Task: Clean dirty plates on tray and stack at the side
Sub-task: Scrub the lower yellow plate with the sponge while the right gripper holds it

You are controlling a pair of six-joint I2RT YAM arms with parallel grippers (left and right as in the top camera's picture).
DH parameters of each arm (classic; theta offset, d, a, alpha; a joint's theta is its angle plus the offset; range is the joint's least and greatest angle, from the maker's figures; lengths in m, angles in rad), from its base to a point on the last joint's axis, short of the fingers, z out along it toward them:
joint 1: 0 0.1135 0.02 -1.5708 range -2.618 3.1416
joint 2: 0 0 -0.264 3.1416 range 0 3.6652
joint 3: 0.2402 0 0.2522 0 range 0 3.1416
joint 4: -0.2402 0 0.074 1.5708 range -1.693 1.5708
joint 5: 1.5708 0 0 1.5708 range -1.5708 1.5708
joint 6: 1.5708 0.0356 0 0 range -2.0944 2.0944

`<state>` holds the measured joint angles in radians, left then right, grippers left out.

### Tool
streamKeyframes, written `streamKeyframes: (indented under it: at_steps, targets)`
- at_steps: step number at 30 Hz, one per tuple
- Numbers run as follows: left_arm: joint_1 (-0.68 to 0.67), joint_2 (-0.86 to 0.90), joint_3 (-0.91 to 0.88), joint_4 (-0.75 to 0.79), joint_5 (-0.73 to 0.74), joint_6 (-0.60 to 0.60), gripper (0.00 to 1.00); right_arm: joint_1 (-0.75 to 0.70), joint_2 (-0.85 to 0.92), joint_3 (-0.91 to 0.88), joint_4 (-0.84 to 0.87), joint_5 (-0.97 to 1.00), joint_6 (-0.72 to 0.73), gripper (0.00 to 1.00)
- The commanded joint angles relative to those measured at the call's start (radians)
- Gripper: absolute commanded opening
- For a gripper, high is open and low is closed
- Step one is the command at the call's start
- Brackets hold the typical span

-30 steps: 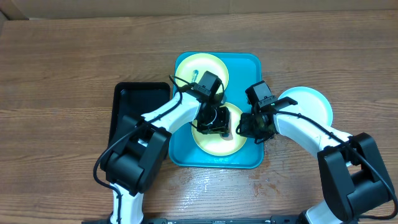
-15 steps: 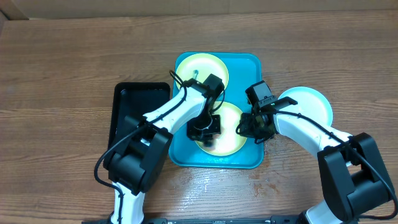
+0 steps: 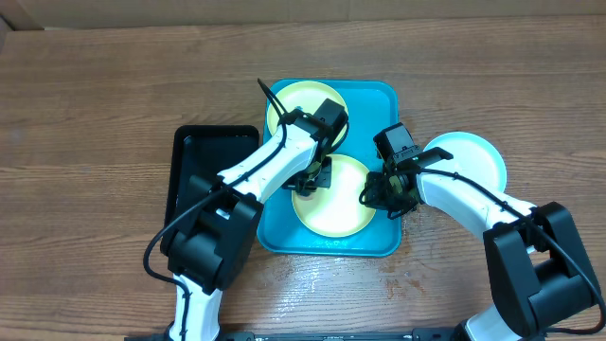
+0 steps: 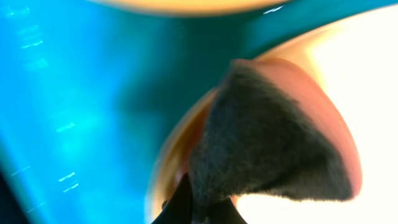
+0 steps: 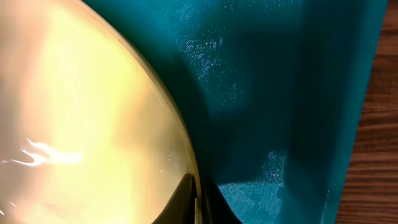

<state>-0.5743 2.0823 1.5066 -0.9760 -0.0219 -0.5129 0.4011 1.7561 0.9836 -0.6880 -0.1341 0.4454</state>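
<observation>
Two pale yellow-green plates lie on the turquoise tray (image 3: 379,104), one at the back (image 3: 301,102) and one at the front (image 3: 336,204). My left gripper (image 3: 314,177) is shut on a dark grey sponge with a pink back (image 4: 267,137), pressed on the front plate's (image 4: 367,93) upper-left rim. In the left wrist view that gripper (image 4: 199,208) shows only its tips. My right gripper (image 3: 383,194) is shut on the front plate's right rim. The right wrist view shows its jaws (image 5: 200,199) pinching that plate (image 5: 81,124) over the tray (image 5: 280,93). A pale cyan plate (image 3: 466,159) sits on the wood tabletop, right of the tray.
A black rectangular tub (image 3: 204,161) stands directly left of the tray. Brown wood tabletop (image 3: 114,85) surrounds everything, and a strip of it (image 5: 382,155) shows past the tray's right edge. The left arm reaches across the tub's right corner.
The left gripper with the sponge swept over the front plate, first toward its lower left, then back up to its upper-left rim. The right arm has held still.
</observation>
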Motion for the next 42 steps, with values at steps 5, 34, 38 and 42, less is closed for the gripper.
streamKeyframes:
  at_steps: [5, 34, 38, 42]
  targets:
    - [-0.031, 0.032, 0.005, 0.153, 0.514, 0.023, 0.04, 0.003, 0.034, -0.016, -0.008, 0.046, -0.004, 0.04]
    - [-0.026, 0.031, -0.047, -0.143, -0.085, -0.143, 0.04, 0.003, 0.034, -0.016, -0.008, 0.046, -0.005, 0.04]
    - [-0.009, 0.031, -0.042, -0.19, -0.238, -0.15, 0.04, 0.003, 0.034, -0.016, -0.008, 0.043, -0.004, 0.04]
    - [-0.002, 0.027, -0.007, -0.23, -0.218, -0.15, 0.04, 0.003, 0.034, -0.016, -0.008, 0.042, -0.005, 0.04]
